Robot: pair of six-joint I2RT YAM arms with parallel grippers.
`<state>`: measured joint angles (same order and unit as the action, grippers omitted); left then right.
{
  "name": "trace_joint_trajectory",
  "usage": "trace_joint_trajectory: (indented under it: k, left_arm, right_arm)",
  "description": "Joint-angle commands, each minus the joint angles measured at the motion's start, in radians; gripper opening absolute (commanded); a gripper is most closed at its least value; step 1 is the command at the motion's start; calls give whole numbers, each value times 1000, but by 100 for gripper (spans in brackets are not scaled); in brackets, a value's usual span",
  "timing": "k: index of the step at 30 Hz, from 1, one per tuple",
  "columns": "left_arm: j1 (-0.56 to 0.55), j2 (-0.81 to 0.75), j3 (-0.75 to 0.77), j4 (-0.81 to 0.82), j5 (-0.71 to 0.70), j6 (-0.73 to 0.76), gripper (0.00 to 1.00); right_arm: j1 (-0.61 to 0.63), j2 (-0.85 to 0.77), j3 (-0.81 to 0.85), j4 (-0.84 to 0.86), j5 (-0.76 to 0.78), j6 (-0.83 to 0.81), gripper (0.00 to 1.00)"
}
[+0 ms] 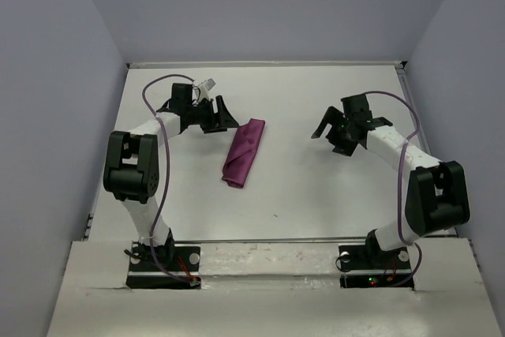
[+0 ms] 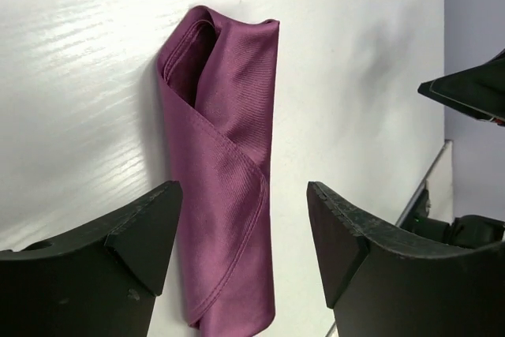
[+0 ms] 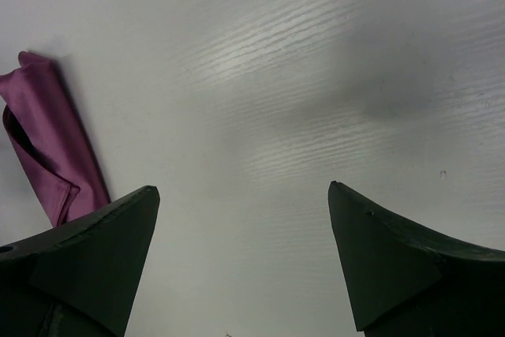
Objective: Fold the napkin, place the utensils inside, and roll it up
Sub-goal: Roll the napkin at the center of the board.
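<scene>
The napkin (image 1: 244, 153) lay rolled on the surface (image 1: 316, 195) (utensils unseen, presumably inside); both jaws stood wide, empty, flanking it.

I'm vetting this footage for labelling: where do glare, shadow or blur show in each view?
Top external: even light, napkin sharp, no glare. Left wrist: streaky glare on the table left of the napkin, its weave crisp, a narrow shadow along its left edge. Right wrist: bright streaks across the table, a soft grey shadow patch at upper right.
</scene>
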<state>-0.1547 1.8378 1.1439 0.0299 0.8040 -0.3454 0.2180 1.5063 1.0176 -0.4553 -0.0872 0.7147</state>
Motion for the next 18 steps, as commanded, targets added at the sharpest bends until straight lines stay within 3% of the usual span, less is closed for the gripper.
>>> trace_joint_trajectory:
  k: [1,4,7,12,18]
  left_arm:
    - [0,-66,34,-139,-72,97,77]
    - [-38,-104,33,-166,-132,115,76]
    - [-118,-143,45,-221,-277,147,76]
    - [-273,-157,79,-289,-618,198,78]
    - [-384,-144,120,-320,-793,223,83]
  right_arm:
    - [14,12,35,40,-5,3,94]
    - [23,18,41,40,-3,5,94]
    - [23,23,45,40,-3,6,94]
    - [32,32,50,37,-3,8,94]
    - [41,37,49,37,-2,8,94]
